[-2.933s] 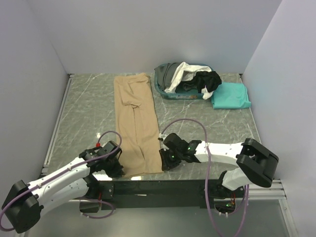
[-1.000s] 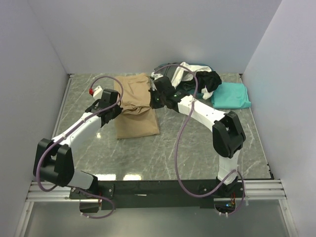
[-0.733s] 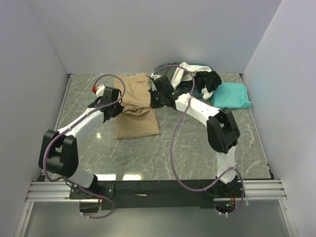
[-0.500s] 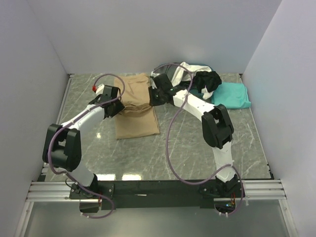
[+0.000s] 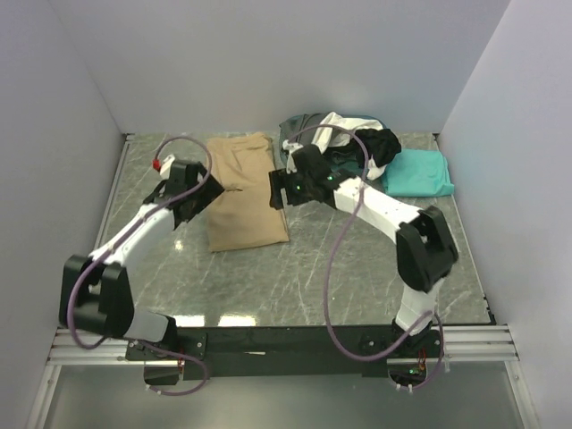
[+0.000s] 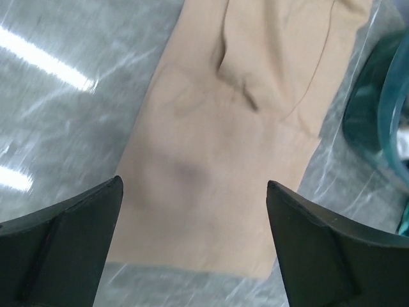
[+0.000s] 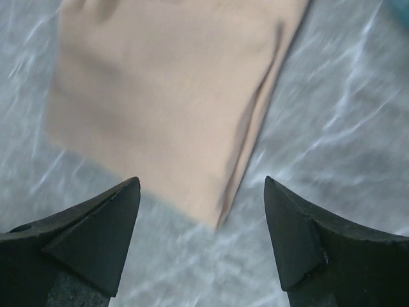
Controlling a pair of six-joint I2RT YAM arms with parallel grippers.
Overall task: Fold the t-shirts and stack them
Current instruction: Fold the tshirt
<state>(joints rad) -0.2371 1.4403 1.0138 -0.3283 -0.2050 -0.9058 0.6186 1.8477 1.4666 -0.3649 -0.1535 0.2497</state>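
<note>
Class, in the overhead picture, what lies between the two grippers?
The folded tan t-shirt lies flat between the left gripper and the right gripper; the top external view shows it. Both grippers are open.

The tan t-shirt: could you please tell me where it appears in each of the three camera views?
Top external: the tan t-shirt lies folded, upper left of centre.
Left wrist: it fills the middle, running from top right down to bottom centre.
Right wrist: it covers the upper left and centre, one corner pointing down.
Shared landmark: the grey marbled table beneath it in every view.
</note>
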